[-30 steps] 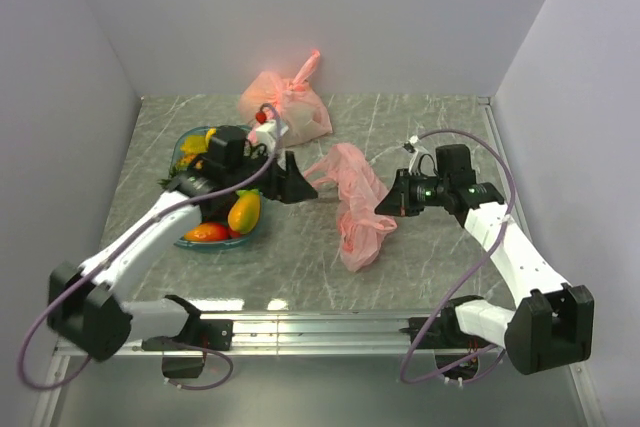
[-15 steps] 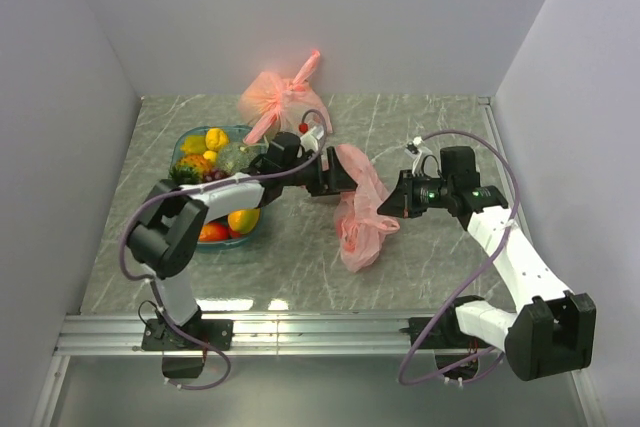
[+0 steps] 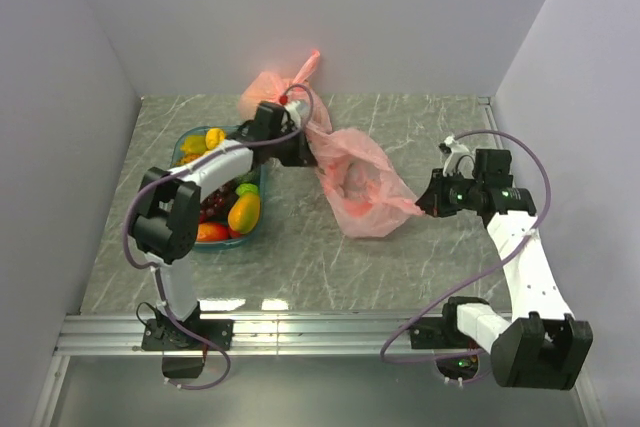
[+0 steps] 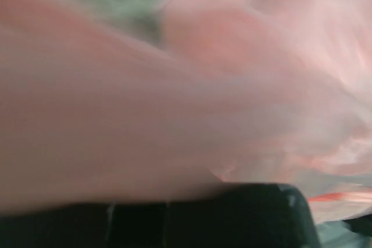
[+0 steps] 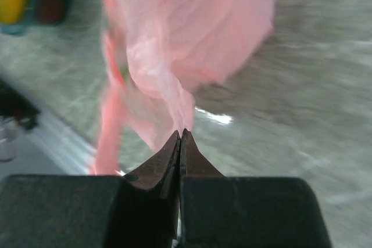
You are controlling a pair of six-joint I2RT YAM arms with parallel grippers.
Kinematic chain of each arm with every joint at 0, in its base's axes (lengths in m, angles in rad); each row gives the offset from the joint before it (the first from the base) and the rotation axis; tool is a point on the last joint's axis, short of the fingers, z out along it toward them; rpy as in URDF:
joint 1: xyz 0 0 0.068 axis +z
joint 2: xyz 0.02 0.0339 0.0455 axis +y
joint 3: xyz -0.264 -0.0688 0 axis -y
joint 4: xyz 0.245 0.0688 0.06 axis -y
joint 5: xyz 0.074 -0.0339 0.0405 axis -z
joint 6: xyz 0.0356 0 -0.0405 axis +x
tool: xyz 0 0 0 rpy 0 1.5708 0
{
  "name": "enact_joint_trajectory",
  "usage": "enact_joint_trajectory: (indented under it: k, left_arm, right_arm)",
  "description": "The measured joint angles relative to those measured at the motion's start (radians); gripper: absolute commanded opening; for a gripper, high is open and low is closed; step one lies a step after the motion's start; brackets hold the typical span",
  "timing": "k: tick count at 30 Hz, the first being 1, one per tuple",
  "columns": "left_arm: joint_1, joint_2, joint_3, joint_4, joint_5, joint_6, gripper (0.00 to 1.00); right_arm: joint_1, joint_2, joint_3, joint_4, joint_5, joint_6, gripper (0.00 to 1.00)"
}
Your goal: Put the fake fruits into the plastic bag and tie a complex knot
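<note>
The salmon-pink plastic bag hangs stretched between my two grippers above the table's middle. At the bag's back left edge my left gripper has hold of the plastic; in the left wrist view blurred pink plastic bag covers most of the picture above the dark jaws. My right gripper is shut on a twisted strand at the bag's right corner, its tips pressed together on the pink film. The fake fruits lie in a teal bowl at the left. No knot shows on this bag.
A paler pink tied bag with a stiff tail sits at the back, just behind the left gripper. The bowl shows at the top left of the right wrist view. Grey walls close in the table on three sides.
My left arm came down beside the bag and shut on its left edge. The right gripper pulled to the right, so the bag went from a slack heap to spread wide.
</note>
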Motion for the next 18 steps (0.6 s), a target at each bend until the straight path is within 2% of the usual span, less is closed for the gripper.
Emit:
enact_joint_trajectory:
  k: [4, 6, 9, 10, 11, 12, 13, 18]
  left_arm:
    - [0.074, -0.017, 0.078, -0.167, -0.132, 0.219, 0.00]
    - [0.080, -0.021, 0.087, -0.217, -0.154, 0.293, 0.00]
    - [0.063, -0.021, 0.095, -0.293, -0.134, 0.381, 0.01]
    - [0.055, -0.021, 0.101, -0.319, -0.123, 0.404, 0.01]
    - [0.047, -0.021, 0.108, -0.336, -0.110, 0.420, 0.01]
    - [0.035, -0.021, 0.119, -0.353, -0.095, 0.443, 0.00]
    - [0.023, -0.021, 0.133, -0.367, -0.080, 0.462, 0.01]
    - [-0.050, -0.011, 0.225, -0.426, -0.002, 0.539, 0.01]
  right_arm:
    - [-0.043, -0.053, 0.001, -0.054, 0.104, -0.095, 0.00]
    - [-0.047, -0.065, 0.002, -0.070, 0.125, -0.126, 0.00]
    - [-0.044, -0.041, 0.031, -0.117, 0.137, -0.162, 0.47]
    - [-0.043, -0.026, 0.045, -0.127, 0.140, -0.174, 0.67]
    - [-0.042, -0.001, 0.070, -0.145, 0.141, -0.174, 0.75]
    - [-0.041, 0.023, 0.095, -0.147, 0.142, -0.176, 0.77]
    - [-0.037, 0.042, 0.119, -0.142, 0.141, -0.177, 0.88]
    - [0.061, 0.061, 0.199, -0.072, 0.195, -0.179, 0.89]
